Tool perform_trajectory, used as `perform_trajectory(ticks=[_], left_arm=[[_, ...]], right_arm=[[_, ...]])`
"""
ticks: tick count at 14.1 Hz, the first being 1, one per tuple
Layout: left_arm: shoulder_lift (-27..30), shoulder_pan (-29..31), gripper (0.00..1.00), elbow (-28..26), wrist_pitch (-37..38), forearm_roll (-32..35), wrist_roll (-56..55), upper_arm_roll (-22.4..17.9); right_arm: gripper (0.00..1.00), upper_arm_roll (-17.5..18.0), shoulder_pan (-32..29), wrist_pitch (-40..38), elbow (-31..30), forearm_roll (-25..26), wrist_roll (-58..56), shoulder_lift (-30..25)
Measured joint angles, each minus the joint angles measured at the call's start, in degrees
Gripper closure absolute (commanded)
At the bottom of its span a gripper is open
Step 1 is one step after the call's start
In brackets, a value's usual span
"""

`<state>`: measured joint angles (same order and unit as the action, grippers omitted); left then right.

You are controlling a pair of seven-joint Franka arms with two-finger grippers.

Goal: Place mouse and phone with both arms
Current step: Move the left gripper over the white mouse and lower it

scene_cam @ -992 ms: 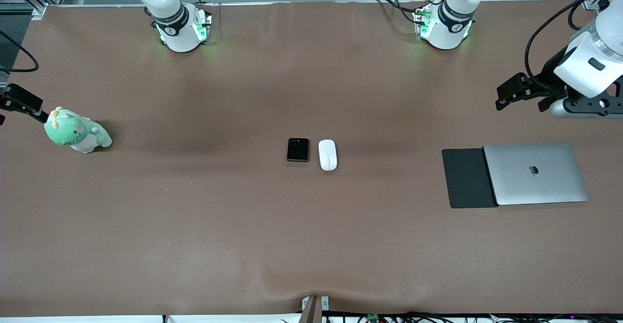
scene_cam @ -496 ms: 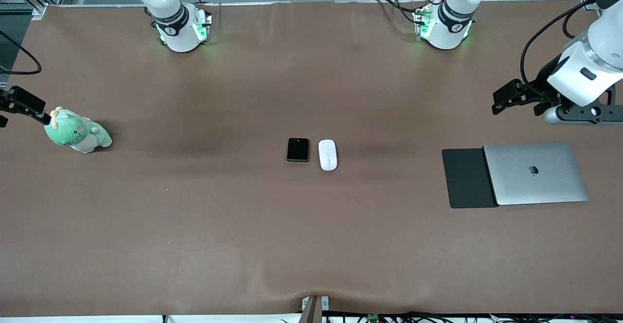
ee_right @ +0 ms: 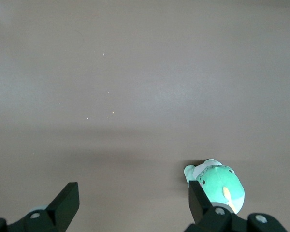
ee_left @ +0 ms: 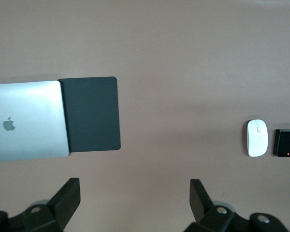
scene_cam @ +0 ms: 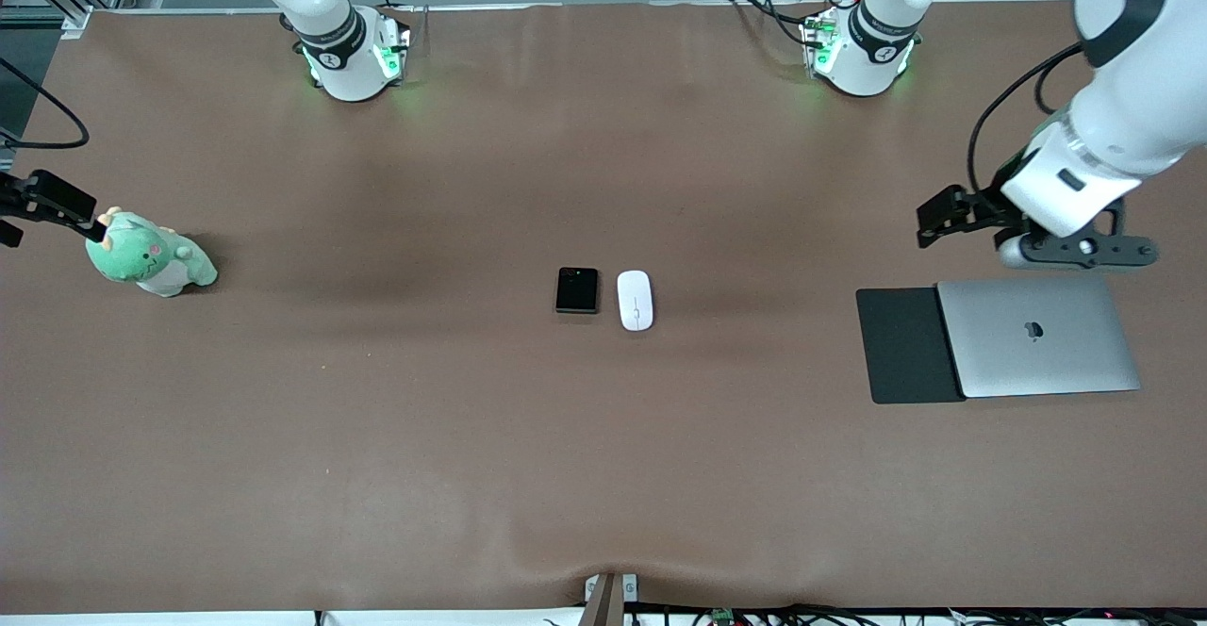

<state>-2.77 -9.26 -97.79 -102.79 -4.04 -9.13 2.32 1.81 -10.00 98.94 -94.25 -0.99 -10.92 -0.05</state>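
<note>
The black phone (scene_cam: 576, 289) and the white mouse (scene_cam: 636, 300) lie side by side at the middle of the table, a small gap between them. The mouse is toward the left arm's end. Both also show in the left wrist view, the mouse (ee_left: 257, 137) and the phone (ee_left: 286, 143). My left gripper (scene_cam: 1018, 225) is open and empty in the air over bare table beside the laptop, also seen in its wrist view (ee_left: 135, 193). My right gripper (scene_cam: 38, 202) is open and empty over the table's edge beside the plush toy, also seen in its wrist view (ee_right: 134, 195).
A closed silver laptop (scene_cam: 1037, 336) lies partly on a flat black mouse pad (scene_cam: 905, 345) toward the left arm's end; both show in the left wrist view, laptop (ee_left: 26, 121) and pad (ee_left: 89, 113). A green plush toy (scene_cam: 151, 260) sits at the right arm's end, also in the right wrist view (ee_right: 217, 186).
My left arm has come down a little, its gripper now closer to the laptop and pad. The right gripper has barely shifted. Phone and mouse have not moved.
</note>
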Motion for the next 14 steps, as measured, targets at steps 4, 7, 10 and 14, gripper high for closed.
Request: perform_trajectory(ticks=[4,7,10,14], left_arm=[[-0.24,-0.08,0.0,-5.05,-6.34,-0.02,-4.33,3.41],[-1.01,-0.26,0.0,-8.52,-12.69,-0.03,-9.73,7.4],[-3.88,-0.61,0.0,-9.4,-17.9,-0.03,-15.72,11.67],[-7.91,-4.14,0.0,-9.41,-22.56,3.1,-24.37,13.44]], right_arm=[[0.0,0.0,0.0,-0.07,-0.02,0.1,-0.02,0.0],[0.0,0.01,0.0,-0.08,-0.03,0.1,-0.03,0.0],[0.0,0.0,0.0,-0.08,-0.03,0.11,-0.04,0.0],[0.0,0.0,0.0,-0.08,-0.03,0.12,-0.05,0.0]])
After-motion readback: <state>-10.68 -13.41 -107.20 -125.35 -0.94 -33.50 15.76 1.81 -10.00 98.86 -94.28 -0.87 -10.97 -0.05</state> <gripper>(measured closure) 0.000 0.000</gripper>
